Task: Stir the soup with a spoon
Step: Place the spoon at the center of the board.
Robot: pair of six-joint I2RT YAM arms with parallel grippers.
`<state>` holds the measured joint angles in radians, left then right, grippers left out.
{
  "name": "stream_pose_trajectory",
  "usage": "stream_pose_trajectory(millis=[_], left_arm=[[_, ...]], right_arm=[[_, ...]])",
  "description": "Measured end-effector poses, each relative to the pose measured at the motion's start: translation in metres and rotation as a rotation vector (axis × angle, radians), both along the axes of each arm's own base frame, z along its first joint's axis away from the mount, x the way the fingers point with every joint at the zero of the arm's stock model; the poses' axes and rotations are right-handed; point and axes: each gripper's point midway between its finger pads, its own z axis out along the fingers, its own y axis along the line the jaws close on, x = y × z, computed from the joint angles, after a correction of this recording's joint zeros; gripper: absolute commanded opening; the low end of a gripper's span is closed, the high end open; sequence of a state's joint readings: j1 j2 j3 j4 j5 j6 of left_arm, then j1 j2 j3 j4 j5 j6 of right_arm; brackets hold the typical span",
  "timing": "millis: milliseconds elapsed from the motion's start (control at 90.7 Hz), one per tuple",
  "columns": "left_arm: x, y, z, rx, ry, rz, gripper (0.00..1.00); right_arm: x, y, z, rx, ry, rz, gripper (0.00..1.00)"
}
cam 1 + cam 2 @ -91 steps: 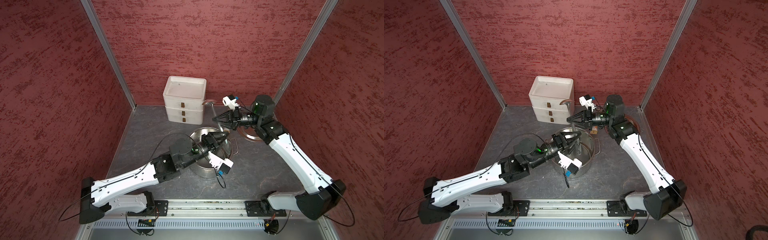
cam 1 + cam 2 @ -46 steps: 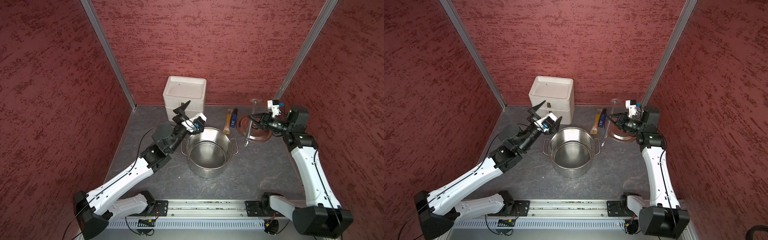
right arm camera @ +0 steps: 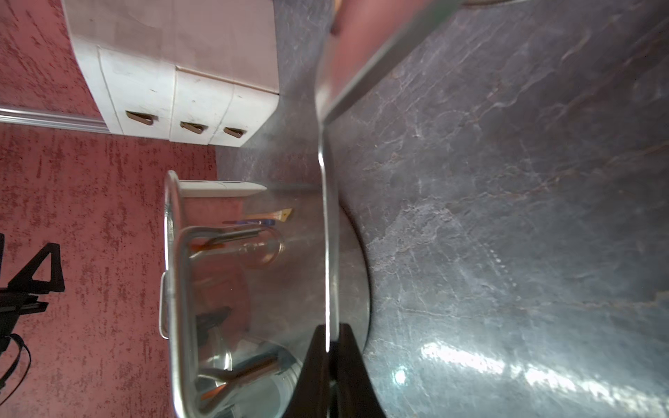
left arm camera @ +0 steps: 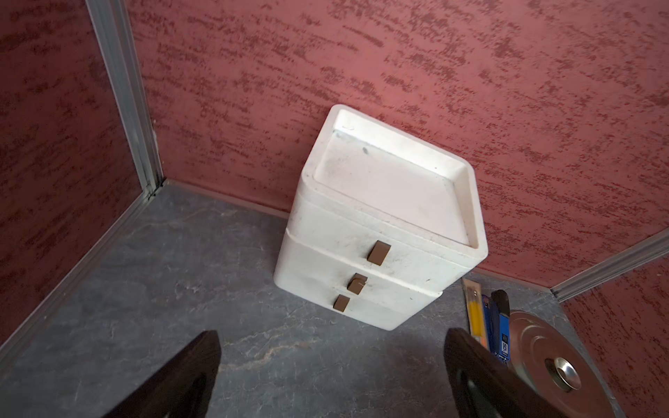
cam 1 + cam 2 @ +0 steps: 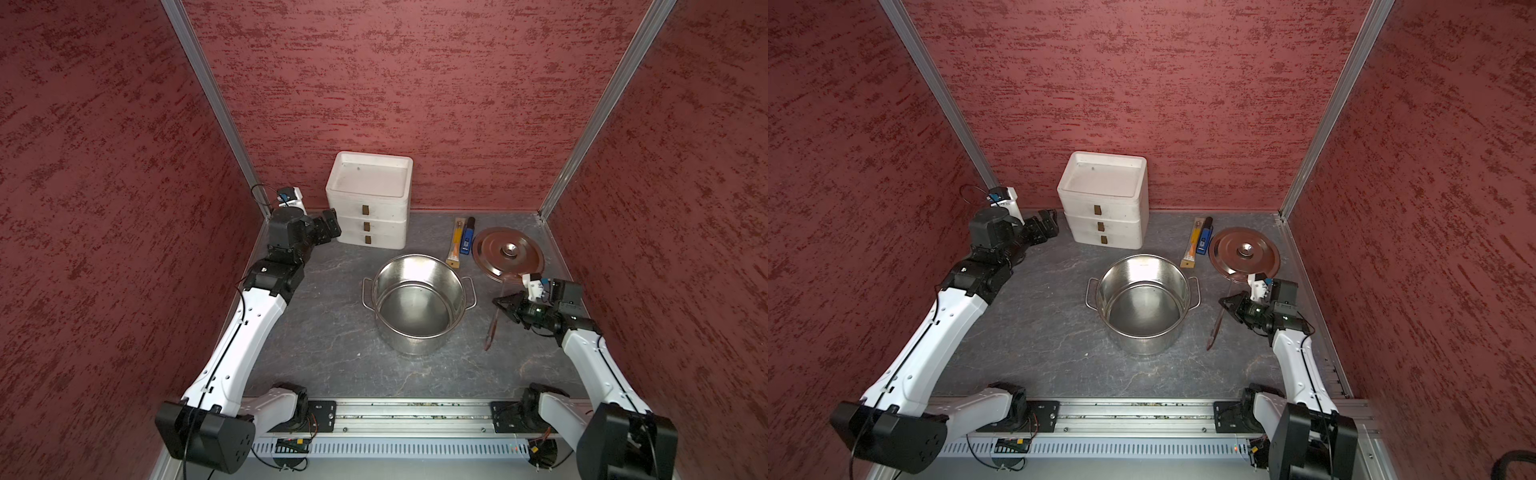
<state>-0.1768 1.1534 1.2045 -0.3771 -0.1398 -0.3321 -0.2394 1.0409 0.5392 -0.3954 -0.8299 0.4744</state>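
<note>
The soup pot (image 5: 415,347) is a shiny steel stockpot standing mid-table, with no liquid to be seen inside; it also shows in a top view (image 5: 1144,345) and in the right wrist view (image 3: 231,289). Just right of the pot, my right gripper (image 5: 500,302) (image 5: 1226,303) (image 3: 329,349) is shut on the thin handle of the spoon (image 5: 491,330) (image 5: 1213,330) (image 3: 327,235). The spoon slants down towards the table's front beside the pot. At the back left, my left gripper (image 5: 332,222) (image 5: 1048,219) (image 4: 333,362) is open and holds nothing, facing the white drawers.
A white three-drawer unit (image 5: 370,199) (image 4: 380,217) stands against the back wall. The round steel lid (image 5: 509,257) (image 4: 557,362) lies at the back right, with an orange stick (image 5: 456,241) and a blue lighter (image 5: 467,241) beside it. Red walls close three sides.
My left gripper came away from over the pot, opened and drew back to the back left corner. My right gripper carried the spoon from over the pot to its right side.
</note>
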Motion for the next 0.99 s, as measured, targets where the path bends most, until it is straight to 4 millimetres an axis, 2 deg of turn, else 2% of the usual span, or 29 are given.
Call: stream_pose_trajectory(millis=[165, 375, 463, 683, 771, 893, 992], left_arm=[[-0.012, 0.015, -0.010, -0.057, 0.014, 0.037, 1.00], [-0.021, 0.023, 0.001, -0.086, -0.019, 0.052, 1.00], [-0.024, 0.023, 0.004, -0.090, -0.029, 0.047, 1.00], [-0.032, 0.023, 0.012, -0.077, -0.056, 0.033, 1.00], [-0.033, 0.023, 0.013, -0.067, -0.059, 0.030, 1.00], [-0.033, 0.023, 0.012, -0.050, -0.057, 0.026, 1.00], [-0.033, 0.024, 0.008, -0.033, -0.048, 0.028, 1.00]], right_arm=[[0.011, 0.007, -0.020, -0.017, -0.024, 0.076, 0.00], [0.023, 0.036, -0.042, 0.003, -0.030, 0.198, 0.00], [0.024, 0.048, -0.058, 0.008, -0.005, 0.243, 0.00], [0.026, 0.057, -0.085, 0.016, 0.021, 0.272, 0.02], [0.028, 0.060, -0.086, 0.009, 0.004, 0.279, 0.07], [0.028, 0.059, -0.089, -0.002, 0.011, 0.267, 0.23], [0.028, 0.055, -0.094, -0.024, 0.028, 0.248, 0.30]])
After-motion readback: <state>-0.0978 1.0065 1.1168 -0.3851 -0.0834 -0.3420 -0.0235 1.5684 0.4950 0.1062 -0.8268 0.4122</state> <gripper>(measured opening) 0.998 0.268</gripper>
